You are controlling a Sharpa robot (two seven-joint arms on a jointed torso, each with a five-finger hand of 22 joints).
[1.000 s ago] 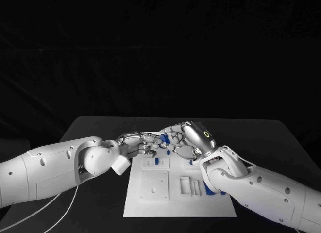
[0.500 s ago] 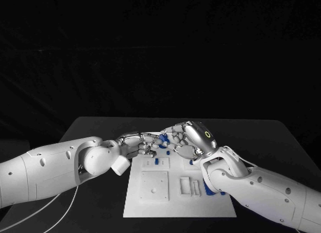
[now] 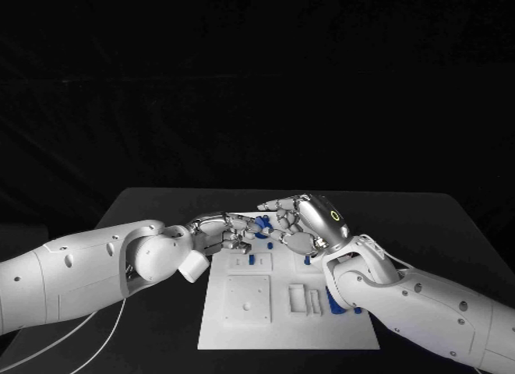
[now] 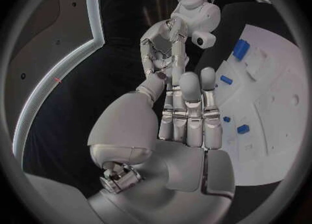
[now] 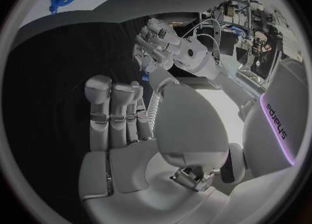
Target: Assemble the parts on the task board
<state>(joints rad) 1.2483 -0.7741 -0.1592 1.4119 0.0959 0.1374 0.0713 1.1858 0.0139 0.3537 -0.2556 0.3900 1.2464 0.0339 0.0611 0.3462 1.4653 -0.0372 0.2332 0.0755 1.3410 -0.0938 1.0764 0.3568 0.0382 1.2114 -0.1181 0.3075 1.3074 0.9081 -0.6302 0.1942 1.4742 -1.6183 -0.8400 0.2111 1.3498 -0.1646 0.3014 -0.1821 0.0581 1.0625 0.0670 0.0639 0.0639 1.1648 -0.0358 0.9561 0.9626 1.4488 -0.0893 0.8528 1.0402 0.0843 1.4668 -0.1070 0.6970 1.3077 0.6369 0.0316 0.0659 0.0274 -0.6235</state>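
Observation:
The white task board (image 3: 282, 312) lies in the middle of the table, with blue parts (image 3: 251, 259) standing in it. My two hands meet above its far edge. My left hand (image 3: 227, 228) reaches in from the left, fingers bent toward the thumb (image 4: 189, 104). A small blue part (image 3: 262, 226) shows right at its fingertips; I cannot tell whether they grip it. My right hand (image 3: 305, 222) faces it from the right with fingers curled and nothing in its palm (image 5: 117, 125). Across from it, in the right wrist view, is the left hand (image 5: 156, 44).
More blue parts stand on the board (image 4: 241, 49) (image 4: 242, 129), and one lies at its right edge beside my right forearm (image 3: 345, 308). White raised blocks (image 3: 303, 298) sit mid-board. Black table (image 3: 156, 210) surrounds the board.
The right hand's fingers have opened only very slightly. The left hand and the blue part between the hands have barely moved.

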